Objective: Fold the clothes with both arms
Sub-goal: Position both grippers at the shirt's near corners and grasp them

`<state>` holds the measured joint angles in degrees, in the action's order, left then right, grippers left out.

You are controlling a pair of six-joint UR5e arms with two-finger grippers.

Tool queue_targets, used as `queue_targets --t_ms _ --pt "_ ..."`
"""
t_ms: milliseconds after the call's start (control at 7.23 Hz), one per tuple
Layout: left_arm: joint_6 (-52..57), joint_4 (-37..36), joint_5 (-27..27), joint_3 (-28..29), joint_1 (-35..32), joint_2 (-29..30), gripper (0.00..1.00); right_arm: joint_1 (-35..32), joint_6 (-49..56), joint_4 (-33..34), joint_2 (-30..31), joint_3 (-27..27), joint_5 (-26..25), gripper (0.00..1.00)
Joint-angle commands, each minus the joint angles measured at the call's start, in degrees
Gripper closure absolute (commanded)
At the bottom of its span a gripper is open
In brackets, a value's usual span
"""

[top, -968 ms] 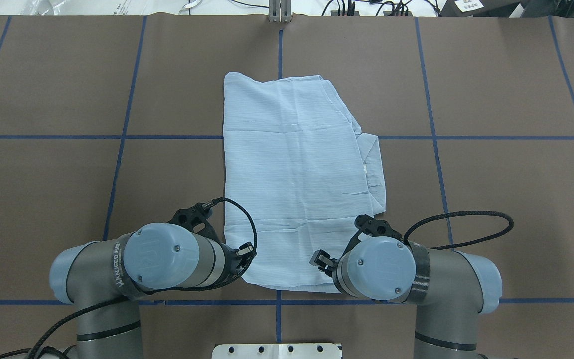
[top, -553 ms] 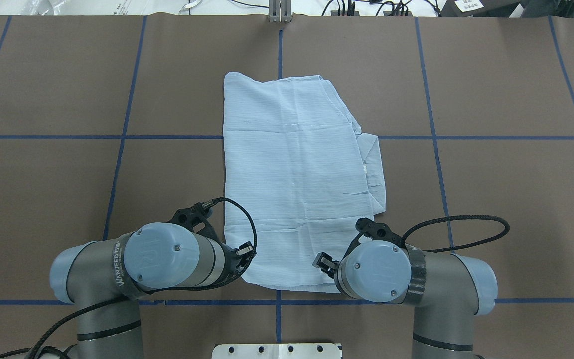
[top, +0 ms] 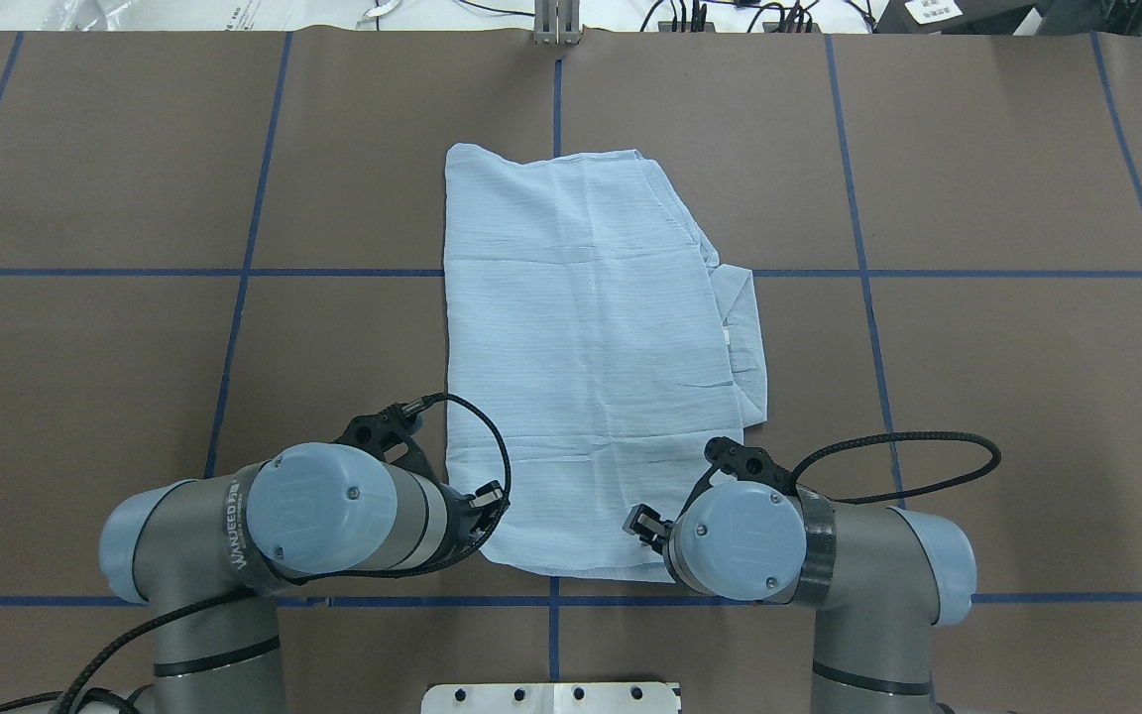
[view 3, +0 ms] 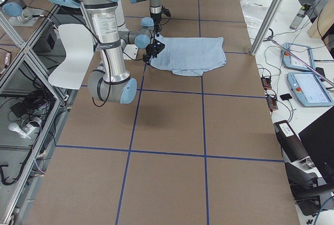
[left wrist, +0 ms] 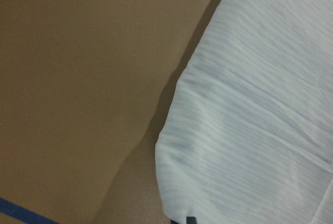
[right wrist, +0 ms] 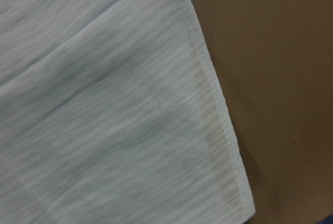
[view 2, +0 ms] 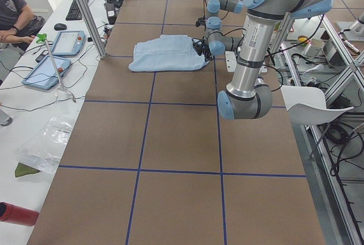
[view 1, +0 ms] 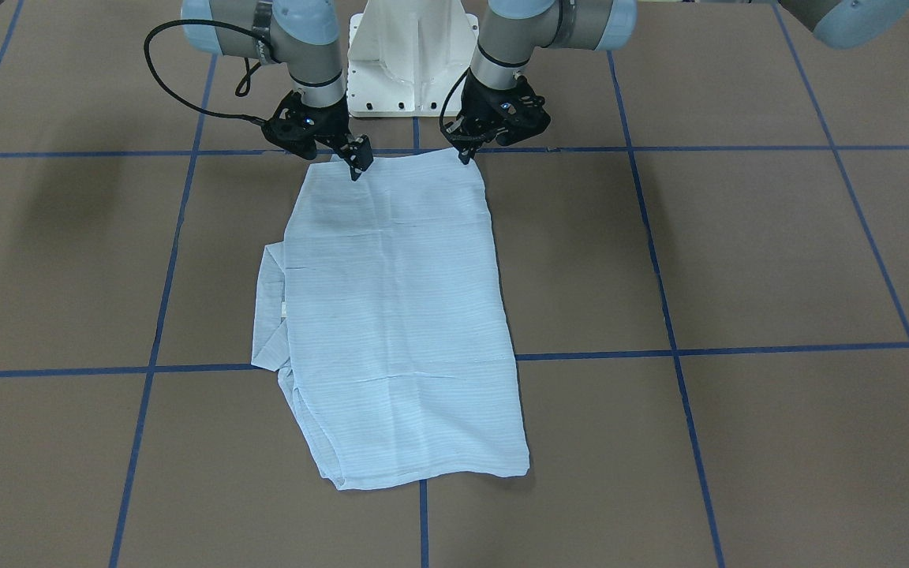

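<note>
Cloth this thin is your main concern: the shirt looks light, limp and wrinkle-prone, so judge it as something that sags, drags and slides out of shape rather than something that keeps an edge. It lies on the brown table near the middle, folded into a long panel that runs away from the robot. A sleeve pokes out from under its right side. The near edge sits just short of the blue tape line in front of the base.

You have the left gripper low at the near left corner and the right gripper low over the near edge toward the right corner. The wrist views show fabric up close beside the brown table: the rounded folded corner on the left, the stitched hem on the right. Neither shows the jaws clearly, so you cannot tell whether the left pincer is spread or already pinching cloth, but the right one is spread wide.

Take hold at those two near corners, catching every layer; the stitched hem is likely the firmest bite. Lift both sides evenly, since a lopsided pull would probably skew the stacked layers.

No bin or basket takes part; the shirt rests directly on the table cover.
</note>
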<state>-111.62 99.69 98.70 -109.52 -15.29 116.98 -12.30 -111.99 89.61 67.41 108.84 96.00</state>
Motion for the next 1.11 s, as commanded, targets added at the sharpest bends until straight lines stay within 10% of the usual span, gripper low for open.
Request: queue_targets --t_ms 0,968 --pt "0.00 -0.02 0.00 0.00 0.00 0.00 1.00 0.35 -0.07 -0.05 0.00 0.15 0.06 0.00" --pt "0.00 0.15 -0.09 0.27 0.00 0.00 1.00 0.97 -0.25 -0.13 0.09 0.24 -0.12 0.12"
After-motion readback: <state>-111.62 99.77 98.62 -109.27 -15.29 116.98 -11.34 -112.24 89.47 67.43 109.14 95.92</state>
